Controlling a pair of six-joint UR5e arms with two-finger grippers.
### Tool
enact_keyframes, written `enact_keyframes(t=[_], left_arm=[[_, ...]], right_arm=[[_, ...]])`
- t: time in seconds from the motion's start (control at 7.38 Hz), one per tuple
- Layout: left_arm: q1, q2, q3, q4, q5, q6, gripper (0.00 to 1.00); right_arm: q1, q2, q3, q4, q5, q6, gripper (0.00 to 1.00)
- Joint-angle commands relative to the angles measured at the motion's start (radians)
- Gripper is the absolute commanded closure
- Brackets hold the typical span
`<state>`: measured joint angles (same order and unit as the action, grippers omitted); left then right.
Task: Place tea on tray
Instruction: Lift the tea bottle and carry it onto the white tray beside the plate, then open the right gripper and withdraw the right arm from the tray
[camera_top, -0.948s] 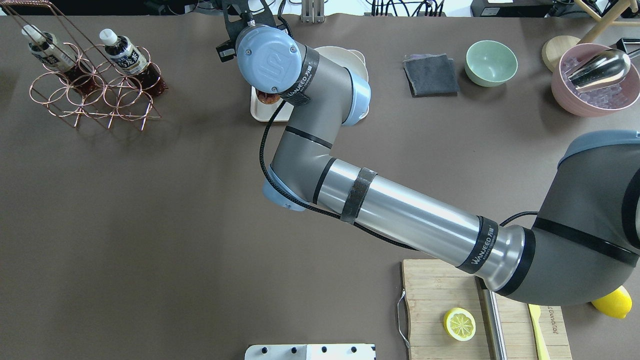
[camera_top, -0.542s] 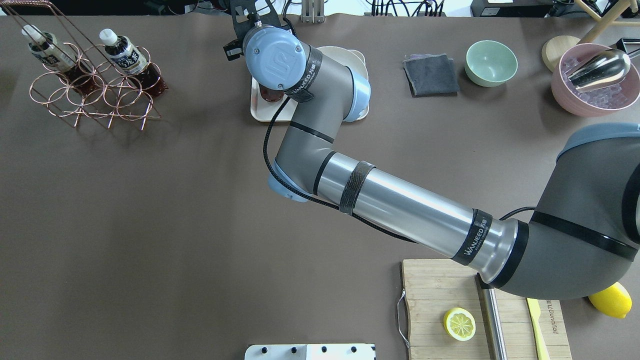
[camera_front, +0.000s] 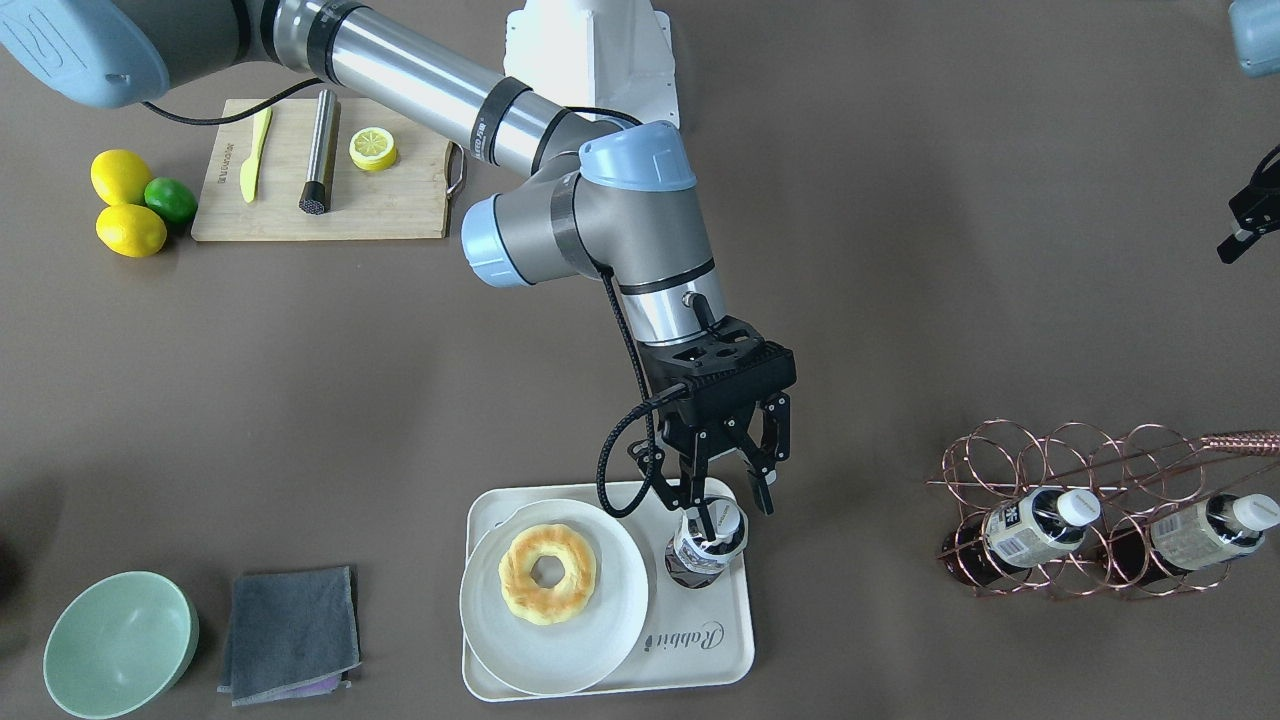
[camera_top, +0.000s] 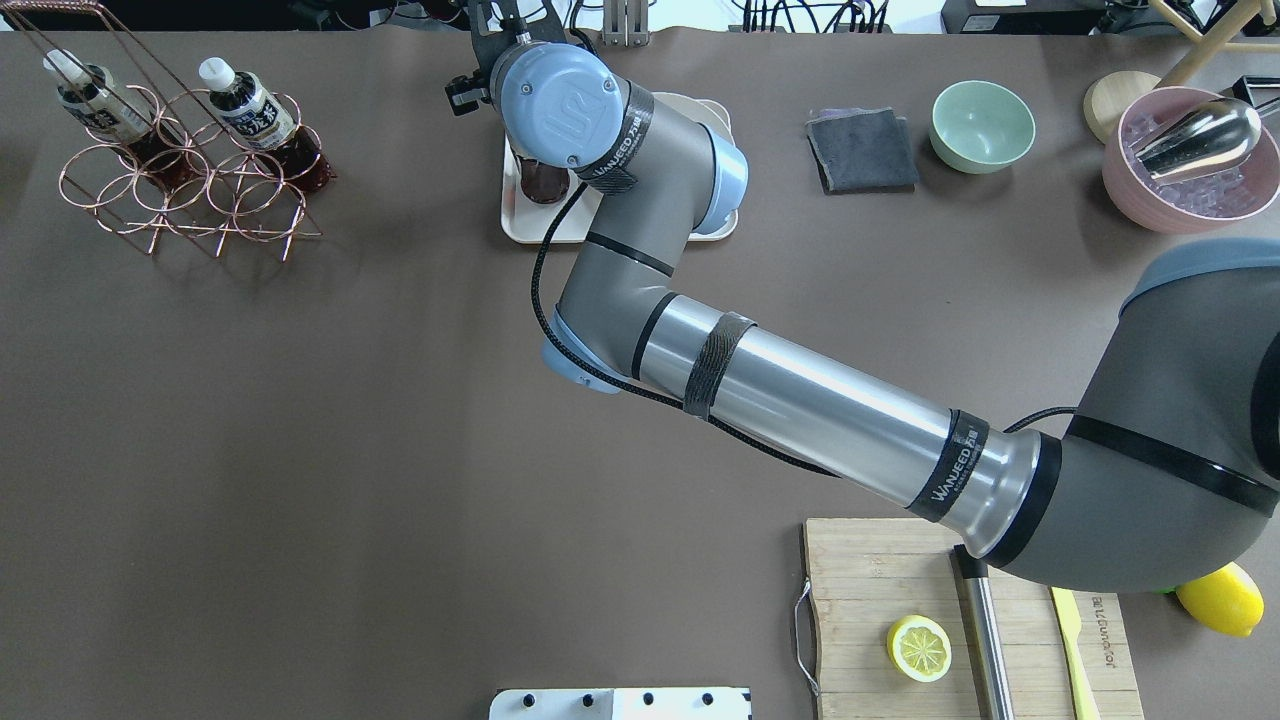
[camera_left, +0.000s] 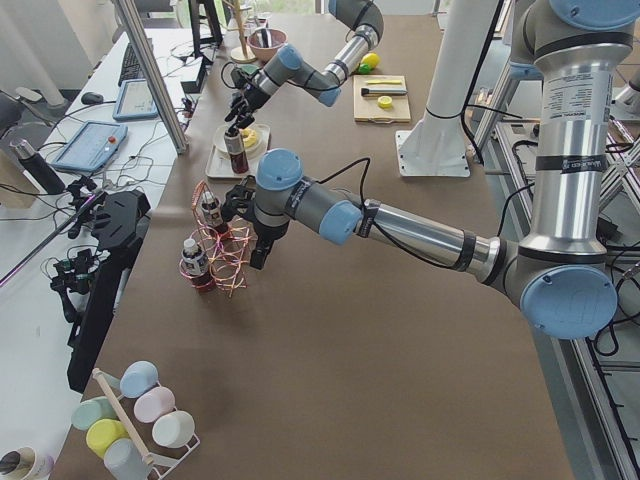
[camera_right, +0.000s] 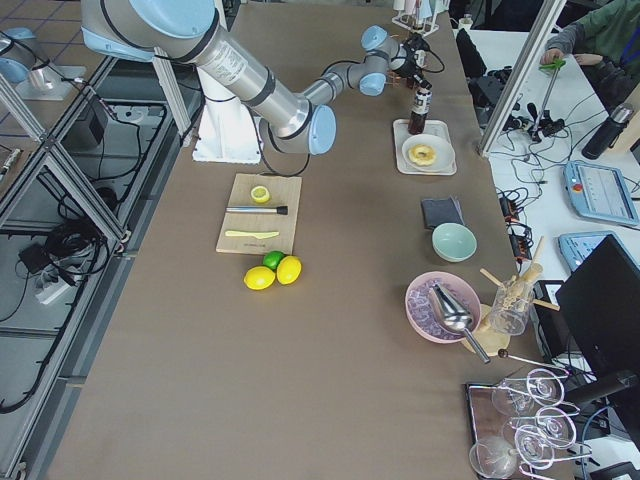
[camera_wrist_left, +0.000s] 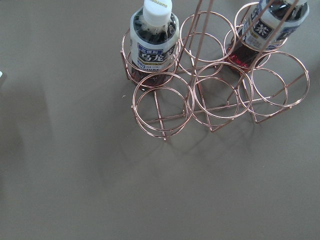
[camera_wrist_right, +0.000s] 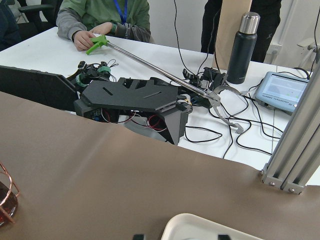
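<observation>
Pulled farther across the table, the right wrist uncovers more of the tea: a clear bottle of reddish-brown liquid with a white cap, upright on the tray beside a plate bearing a doughnut. The right gripper hangs spread above the cap. The left gripper is spread.

1. The tea, a small clear bottle of dark brew, white cap, stands upright in the tray's corner nearest me, on my left
2. The tray, off-white, rounded, grey "Rabbit" script, lies flat on the counter
</observation>
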<state>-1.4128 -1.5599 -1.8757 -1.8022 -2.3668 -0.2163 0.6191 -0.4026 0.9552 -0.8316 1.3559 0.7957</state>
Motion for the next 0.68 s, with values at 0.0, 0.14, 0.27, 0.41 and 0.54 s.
enact_keyframes(t=[0.0, 0.14, 0.27, 0.41, 0.54], left_arm=[[0.000, -0.003, 0.003, 0.061, 0.000, 0.000, 0.02], [-0.012, 0.000, 0.001, 0.082, 0.000, 0.000, 0.02], [-0.032, 0.010, 0.001, 0.098, 0.000, 0.003, 0.02], [-0.053, 0.030, 0.009, 0.104, 0.000, 0.027, 0.02], [-0.075, 0.055, 0.003, 0.145, 0.000, 0.069, 0.02]], right_arm=[[0.037, -0.069, 0.132, -0.009, 0.101, 0.085, 0.00], [0.072, -0.147, 0.207, -0.044, 0.168, 0.092, 0.00], [0.120, -0.200, 0.268, -0.129, 0.255, 0.147, 0.00], [0.176, -0.287, 0.371, -0.227, 0.384, 0.230, 0.00], [0.261, -0.427, 0.540, -0.370, 0.551, 0.228, 0.00]])
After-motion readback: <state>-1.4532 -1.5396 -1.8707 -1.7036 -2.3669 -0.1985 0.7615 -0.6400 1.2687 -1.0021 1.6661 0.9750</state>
